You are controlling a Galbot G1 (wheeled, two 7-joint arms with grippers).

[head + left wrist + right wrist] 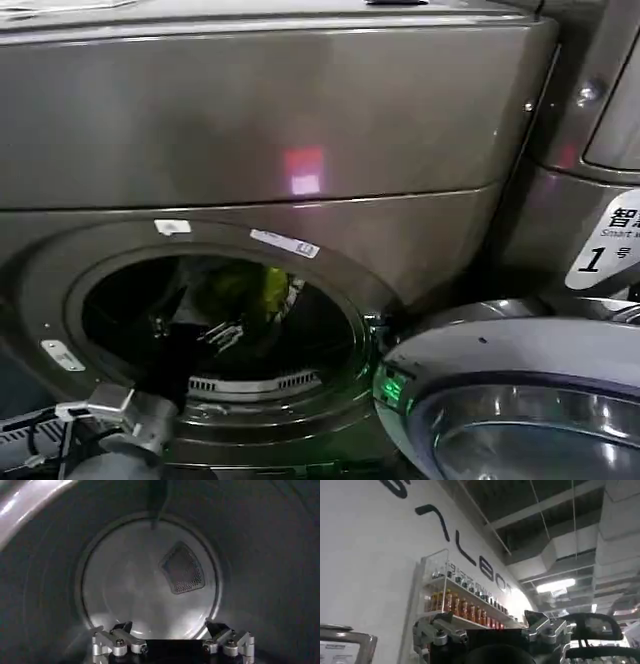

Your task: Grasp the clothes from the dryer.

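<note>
— Silver-grey metal left arm (125, 410), nearest the head camera at 7 o'clock, reaches into the wide round port (220, 320). What about its gripper?

— Left gripper (167, 630) is inside the drum. In the left wrist view its two dark fingertips (122, 626) stand well apart with nothing between them.

— And the right one?

— Right gripper (490, 625) is away from the machine. It points up at a white wall with a clear shelf of orange bottles (465, 607), its fingers spread and gripping nothing.

— Next out from the arm?

— At 4 o'clock from the port, the round grey-rimmed glass door (520, 400) hangs open, with a green glow at its hinge side.

— The machine itself?

— The dark bronze-grey metallic dryer (260, 110) has a small red panel light (303, 170) at 12 o'clock above the port, and the machine beside it has a white shield label marked 1 (605, 245) off at 3 o'clock.

— Where are the clothes?

— The soft yellow-green bundle of clothes (262, 288) sits inside the drum, toward 1 o'clock in the opening. I cannot tell whether the gripper touches it.

— Farthest in?

— The left wrist view faces the pale round back wall (130, 585), with a dark perforated vent (182, 567) at its 2 o'clock.
</note>
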